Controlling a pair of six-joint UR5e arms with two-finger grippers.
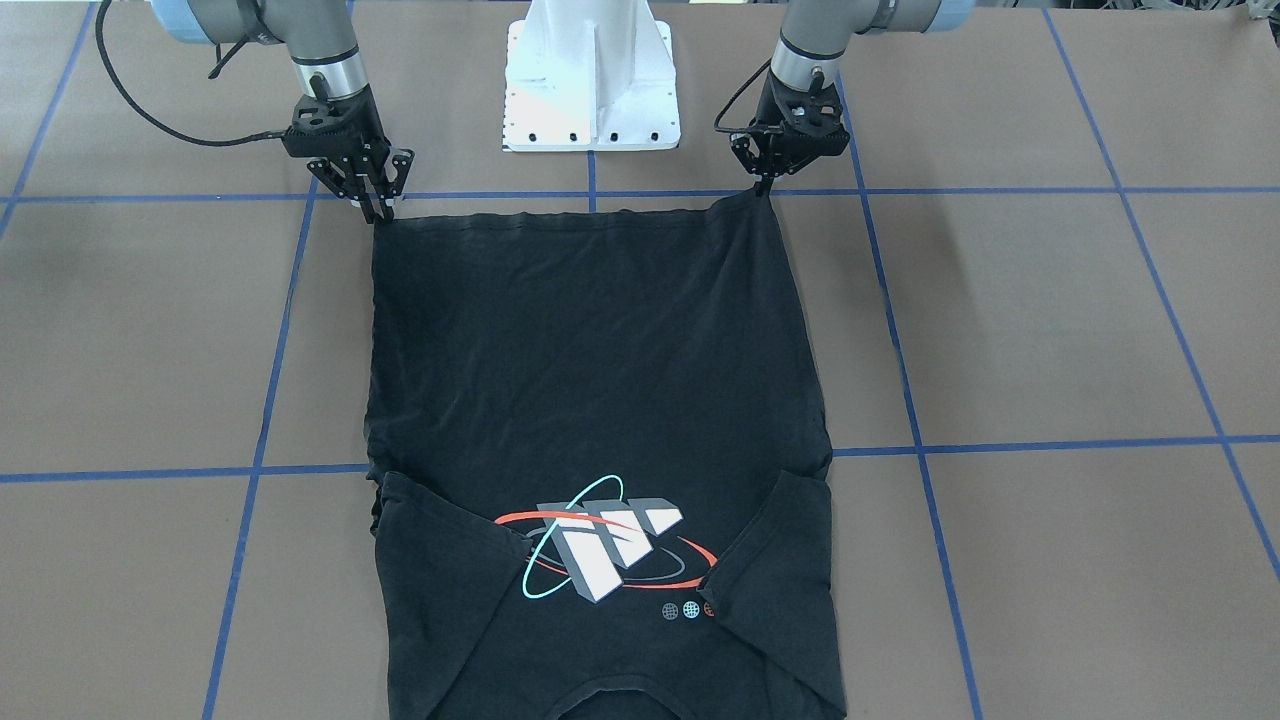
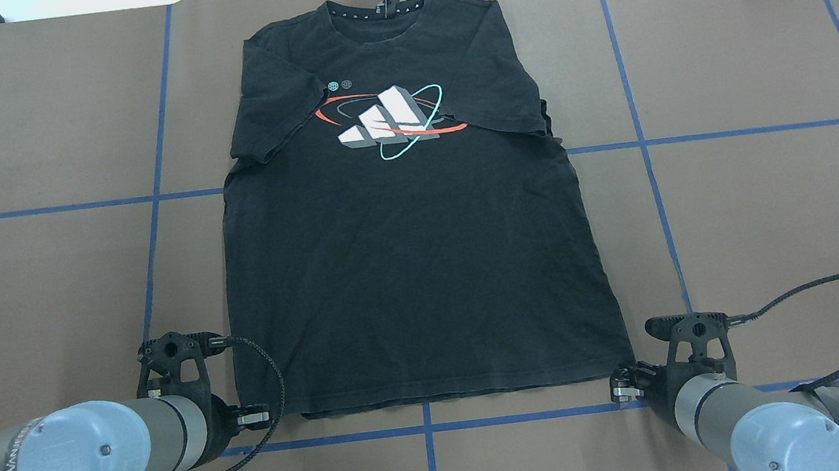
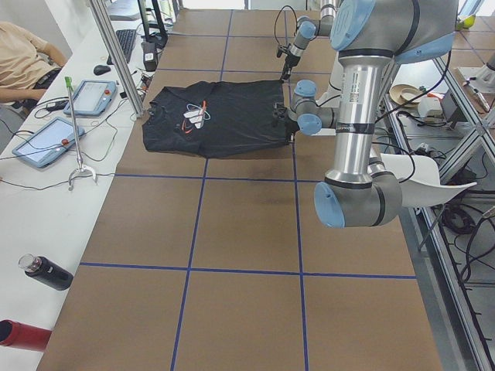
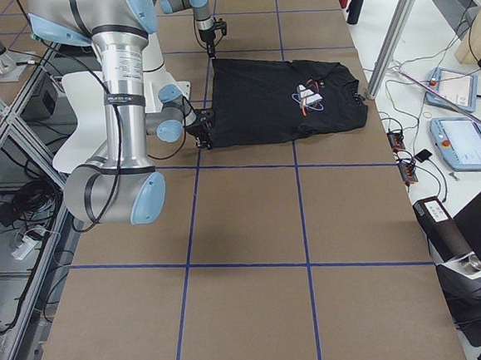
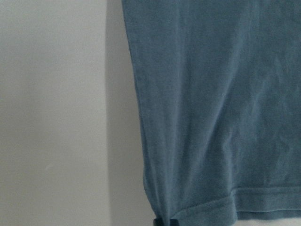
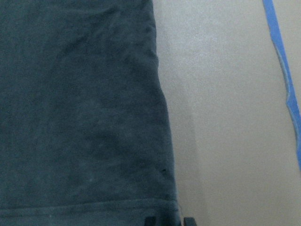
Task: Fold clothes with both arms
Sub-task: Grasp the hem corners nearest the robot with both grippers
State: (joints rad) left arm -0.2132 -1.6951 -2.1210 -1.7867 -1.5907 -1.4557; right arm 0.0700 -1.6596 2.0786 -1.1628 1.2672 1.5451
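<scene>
Black cotton shirt lay flat on bench, logo up, hem nearest robot. Likely light, limp, easily creased; hem corners best hold. Left pincer narrowed, pinching one corner; right pincer still part open at the other.

No legible txt; T-shirt logo wordless.

Silver-grey arms wear light-blue caps and black cables.
</scene>
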